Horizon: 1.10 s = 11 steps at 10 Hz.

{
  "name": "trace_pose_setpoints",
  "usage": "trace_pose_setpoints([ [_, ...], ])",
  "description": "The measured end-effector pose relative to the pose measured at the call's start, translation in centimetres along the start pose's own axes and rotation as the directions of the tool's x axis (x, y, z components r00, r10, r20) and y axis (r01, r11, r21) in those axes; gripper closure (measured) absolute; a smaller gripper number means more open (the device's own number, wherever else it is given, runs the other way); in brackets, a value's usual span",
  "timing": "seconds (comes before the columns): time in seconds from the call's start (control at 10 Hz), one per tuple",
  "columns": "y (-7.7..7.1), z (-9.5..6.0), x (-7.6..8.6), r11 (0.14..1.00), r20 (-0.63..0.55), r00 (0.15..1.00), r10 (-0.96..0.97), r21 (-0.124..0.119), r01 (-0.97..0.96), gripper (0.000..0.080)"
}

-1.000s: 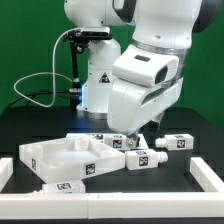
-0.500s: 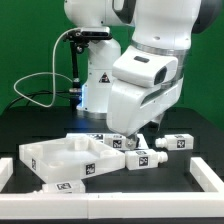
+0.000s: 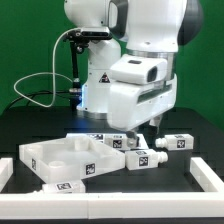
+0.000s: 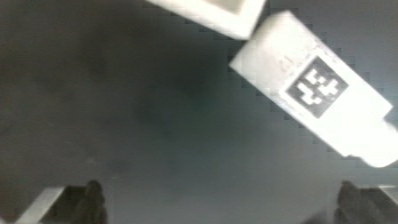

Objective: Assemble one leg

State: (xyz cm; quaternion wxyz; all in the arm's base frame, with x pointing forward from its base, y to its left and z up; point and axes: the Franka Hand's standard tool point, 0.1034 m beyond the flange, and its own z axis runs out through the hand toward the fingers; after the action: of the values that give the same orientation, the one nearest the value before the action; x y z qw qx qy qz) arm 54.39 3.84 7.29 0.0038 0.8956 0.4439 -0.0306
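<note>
My gripper is open and empty, its two fingertips wide apart above the black table. A white leg with a marker tag lies on the table beyond the fingers, apart from them. In the exterior view my gripper hangs low over a group of white legs: one leg lies in front of it, another to the exterior view's right, and one is partly hidden under the hand. The large white tabletop piece lies at the exterior view's left.
A further white tagged part lies at the front next to the tabletop piece. White rails edge the workspace at the exterior view's left and right. A corner of another white part shows in the wrist view.
The hand has turned from a tilted pose to a squarer one. The parts on the table have not moved.
</note>
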Motion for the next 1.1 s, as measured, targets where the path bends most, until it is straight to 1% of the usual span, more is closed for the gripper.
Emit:
trace_pose_setpoints([
  [0.2, -0.4, 0.3, -0.1, 1.000, 0.004, 1.000, -0.005, 0.005, 0.005, 0.0150],
  [0.3, -1.2, 0.4, -0.1, 0.992, 0.003, 0.992, -0.125, -0.021, 0.125, 0.0150],
  [0.4, -2.6, 0.5, -0.4, 0.972, 0.010, 0.972, -0.234, -0.026, 0.235, 0.0150],
  [0.5, -4.1, 1.0, -0.3, 0.934, 0.033, 0.935, -0.354, -0.029, 0.355, 0.0150],
  [0.6, -5.1, 2.0, -0.7, 0.926, 0.036, 0.926, -0.377, -0.011, 0.377, 0.0150],
  [0.7, -4.6, 2.5, -1.6, 0.938, 0.021, 0.938, -0.346, 0.010, 0.346, 0.0150],
  [0.8, -4.4, 2.3, -1.5, 0.939, 0.022, 0.939, -0.344, 0.004, 0.344, 0.0150],
  [0.9, -4.6, 2.4, -1.4, 0.938, 0.022, 0.937, -0.348, 0.006, 0.348, 0.0150],
  [1.0, -4.5, 2.7, -1.4, 0.928, 0.013, 0.928, -0.373, -0.003, 0.373, 0.0150],
  [1.1, -4.6, 4.1, -1.5, 0.901, -0.016, 0.901, -0.433, -0.030, 0.432, 0.0150],
])
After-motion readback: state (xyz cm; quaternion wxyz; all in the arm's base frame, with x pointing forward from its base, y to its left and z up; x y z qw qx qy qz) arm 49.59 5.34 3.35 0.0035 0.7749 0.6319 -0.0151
